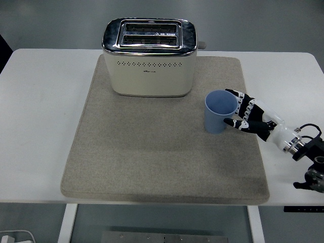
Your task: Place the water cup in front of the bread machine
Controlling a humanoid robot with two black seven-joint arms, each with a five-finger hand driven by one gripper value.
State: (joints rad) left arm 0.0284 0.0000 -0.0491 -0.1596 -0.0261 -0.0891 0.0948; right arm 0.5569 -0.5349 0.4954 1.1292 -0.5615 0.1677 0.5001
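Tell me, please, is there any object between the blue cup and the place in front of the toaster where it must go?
No, nothing visible. The blue cup, with the right hand at its side, stands on the grey mat, to the right of the toaster's front. The mat between them is bare.

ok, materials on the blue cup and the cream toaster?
Blue cup: likely plastic, matte, uniform colour with no glare. Cream toaster: satin painted or plastic body, perforated front; top looks like polished chrome, mirror reflections. Right hand grips the cup.
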